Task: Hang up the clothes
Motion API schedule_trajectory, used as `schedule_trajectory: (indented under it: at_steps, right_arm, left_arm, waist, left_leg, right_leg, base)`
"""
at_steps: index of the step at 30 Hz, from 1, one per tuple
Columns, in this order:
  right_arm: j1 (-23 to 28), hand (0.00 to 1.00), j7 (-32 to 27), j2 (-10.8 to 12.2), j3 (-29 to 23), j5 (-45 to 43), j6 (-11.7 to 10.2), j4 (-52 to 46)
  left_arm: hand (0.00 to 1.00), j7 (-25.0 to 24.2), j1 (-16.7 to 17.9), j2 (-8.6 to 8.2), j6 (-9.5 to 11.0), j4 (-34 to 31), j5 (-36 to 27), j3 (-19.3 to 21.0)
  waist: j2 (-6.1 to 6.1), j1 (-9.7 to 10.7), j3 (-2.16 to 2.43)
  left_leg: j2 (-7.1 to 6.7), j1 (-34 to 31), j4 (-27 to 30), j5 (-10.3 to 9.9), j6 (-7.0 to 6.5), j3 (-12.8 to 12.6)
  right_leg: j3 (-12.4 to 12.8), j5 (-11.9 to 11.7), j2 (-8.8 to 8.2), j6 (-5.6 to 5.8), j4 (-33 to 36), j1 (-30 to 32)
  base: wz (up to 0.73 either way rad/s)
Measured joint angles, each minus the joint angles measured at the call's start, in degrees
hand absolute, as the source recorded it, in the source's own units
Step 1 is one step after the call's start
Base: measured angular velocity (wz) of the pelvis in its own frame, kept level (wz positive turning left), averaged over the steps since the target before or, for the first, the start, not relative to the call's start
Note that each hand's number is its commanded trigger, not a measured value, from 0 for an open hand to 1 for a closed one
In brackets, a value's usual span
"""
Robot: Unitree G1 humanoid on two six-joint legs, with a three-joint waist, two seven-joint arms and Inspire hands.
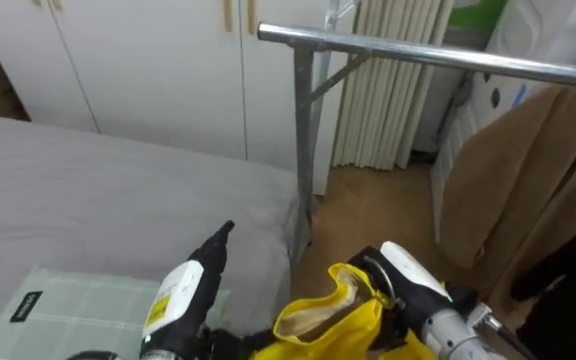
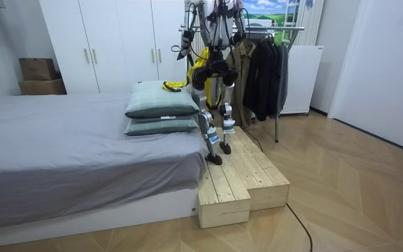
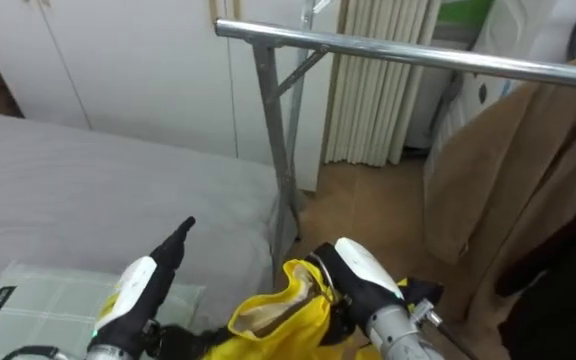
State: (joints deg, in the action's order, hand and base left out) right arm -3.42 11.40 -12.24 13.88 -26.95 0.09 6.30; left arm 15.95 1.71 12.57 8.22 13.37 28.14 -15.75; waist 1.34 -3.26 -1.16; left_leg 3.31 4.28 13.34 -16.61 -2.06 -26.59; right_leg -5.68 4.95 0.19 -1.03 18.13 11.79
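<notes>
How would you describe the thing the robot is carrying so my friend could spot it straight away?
Start at the metal clothes rack beside the grey bed, where the robot stands. Below its rail, the yellow garment is bunched in the robot's right hand. It is the one bright yellow piece; the brown coat and dark coats on the rack are dull.

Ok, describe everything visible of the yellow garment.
The yellow garment is bright yellow cloth with a paler cream inside, bunched into soft folds with an opening turned upward. It is held low before the robot, by the edge of the grey bed and below the metal rail, not yet on it. The right hand curls over its upper edge; the left hand is at its other end, contact unclear.
</notes>
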Motion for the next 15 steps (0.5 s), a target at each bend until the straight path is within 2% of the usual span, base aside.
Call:
schedule_trajectory:
  at_steps: [2, 7, 11, 13, 14, 15]
  right_arm:
    - [0.0, 1.0, 0.5, 0.3, 0.0, 0.1, 0.0, 0.0]
    - [0.0, 1.0, 1.6, 0.8, -0.2, 2.0, 0.0, 0.0]
    - [0.0, 1.0, 2.7, 0.7, -0.4, 2.6, 0.0, 0.0]
    - [0.0, 1.0, 3.3, 0.6, -0.6, 2.7, 0.0, 0.0]
    - [0.0, 1.0, 3.7, 0.3, -0.6, 4.1, 0.0, 0.0]
    - [0.0, 1.0, 4.2, -0.2, -0.7, 5.4, 0.0, 0.0]
  left_arm:
    - [0.0, -0.2, 0.0, -0.49, -0.6, 0.0, 0.0, -0.1]
    - [0.0, -0.7, 0.0, -0.61, -1.3, -0.1, 1.6, -0.1]
    - [0.0, -1.9, 0.9, -0.44, -1.2, -1.7, 2.0, 0.0]
    - [0.0, -2.0, 1.7, -0.1, -1.2, -2.7, 2.1, -0.3]
    - [0.0, -1.9, 2.3, 0.05, -1.2, -3.3, 1.7, -0.4]
    - [0.0, -1.9, 2.8, -0.06, -1.2, -3.4, 2.0, -0.5]
  waist:
    - [0.06, 0.2, 0.03]
    - [0.32, 1.8, 0.18]
    - [0.9, 2.2, 0.18]
    - [1.4, 2.8, 0.44]
    - [1.65, 2.8, 0.53]
    - [1.64, 2.8, 0.59]
  left_leg:
    - [0.27, 0.7, -0.1, 0.1, 0.11, -0.1]
    - [0.58, 1.4, 0.2, 0.2, 0.43, -0.1]
    - [1.99, 1.2, 2.6, -0.8, 2.08, -0.2]
    - [2.0, 1.1, 3.4, -0.8, 2.1, 0.0]
    - [2.08, 1.0, 4.3, -0.8, 2.1, 0.1]
    - [2.05, 1.0, 4.9, -0.8, 2.1, 1.4]
  right_leg:
    - [0.9, -0.4, 0.81, -0.21, -0.7, -0.6]
    - [1.8, -0.4, 1.29, -0.3, -0.4, -0.8]
    - [1.8, 0.1, 2.17, -1.44, -0.2, -0.8]
    - [1.4, 0.6, 2.26, -1.9, 0.0, -0.9]
    - [2.0, 0.9, 2.42, -2.15, 0.5, -0.8]
    - [2.9, 1.0, 2.72, -2.32, 0.7, -1.0]
  base:
    - [-0.29]
    - [-0.11]
    - [-0.06]
    - [0.04]
    - [-0.16]
    - [-0.36]
